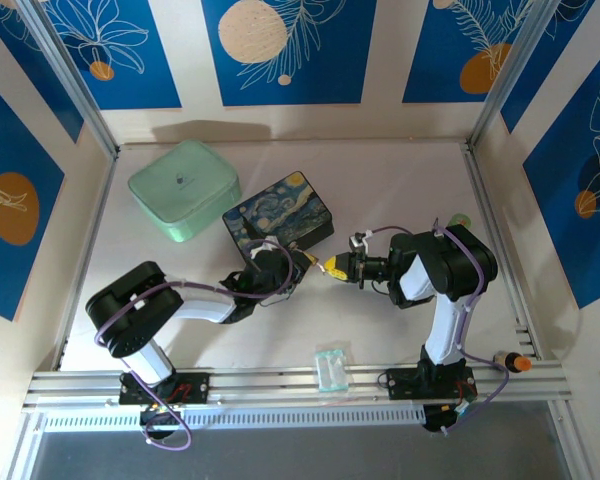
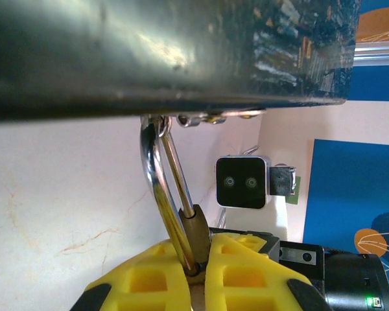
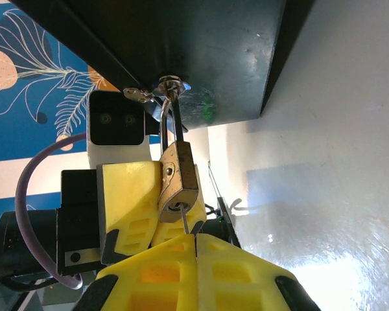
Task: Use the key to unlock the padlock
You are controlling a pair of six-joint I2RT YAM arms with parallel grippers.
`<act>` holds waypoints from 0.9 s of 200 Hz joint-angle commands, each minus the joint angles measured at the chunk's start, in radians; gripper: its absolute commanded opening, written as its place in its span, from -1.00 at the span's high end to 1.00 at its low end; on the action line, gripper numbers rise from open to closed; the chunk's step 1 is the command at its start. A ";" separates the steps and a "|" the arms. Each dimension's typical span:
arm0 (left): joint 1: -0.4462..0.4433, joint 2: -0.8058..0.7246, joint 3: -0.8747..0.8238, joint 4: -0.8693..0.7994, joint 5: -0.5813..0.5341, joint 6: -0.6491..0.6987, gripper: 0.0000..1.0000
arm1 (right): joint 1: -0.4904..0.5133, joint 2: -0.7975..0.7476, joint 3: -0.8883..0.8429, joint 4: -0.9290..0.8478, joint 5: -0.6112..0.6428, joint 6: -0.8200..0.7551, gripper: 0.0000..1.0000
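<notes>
Blue panels with white leaf drawings line the walls around a pale cream table (image 1: 380, 190). Near the middle of the table sits a dark tin (image 1: 278, 222) painted with a swirling night sky. A mint green box (image 1: 184, 188) stands just beside it, to the left and further back. A small clear packet (image 1: 332, 368) lies on the metal rail at the near edge, between the two arm bases.

Both arms reach inward and meet at the front right corner of the tin. A small brass padlock (image 3: 179, 178) hangs there, its silver shackle (image 2: 159, 188) threaded through a metal loop on the tin's edge.

The left claw (image 2: 198, 259) has its yellow fingers closed tight on the brass body of the padlock, one on each side.

The right claw (image 3: 196, 246) faces it from the opposite side, its yellow fingers pressed together with no gap. Pinched between them is a thin silver key (image 3: 185, 221). The key's narrow shaft runs from the fingertips up into the keyhole at the bottom of the padlock.
</notes>
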 commanded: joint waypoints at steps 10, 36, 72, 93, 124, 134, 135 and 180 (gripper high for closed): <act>-0.028 0.036 0.025 0.058 0.142 -0.084 1.00 | 0.027 0.017 0.035 -0.001 0.046 0.016 1.00; -0.031 0.040 0.020 0.063 0.129 -0.081 1.00 | 0.027 0.021 0.032 0.000 0.055 0.015 1.00; -0.039 0.048 0.025 0.079 0.134 -0.097 1.00 | 0.034 0.053 0.050 0.000 0.078 0.015 1.00; -0.042 0.053 0.035 0.092 0.143 -0.104 1.00 | 0.039 0.060 0.063 0.000 0.097 0.021 1.00; -0.057 0.050 0.058 0.052 0.147 -0.089 1.00 | 0.041 0.066 0.076 0.000 0.103 0.031 1.00; -0.061 0.056 0.057 0.043 0.144 -0.087 1.00 | 0.044 0.058 0.076 0.000 0.111 0.033 1.00; -0.061 0.057 0.057 0.042 0.144 -0.087 1.00 | 0.044 0.057 0.076 0.000 0.111 0.033 1.00; -0.080 0.099 0.041 0.127 0.160 -0.139 1.00 | 0.037 0.118 0.095 -0.001 0.127 0.037 1.00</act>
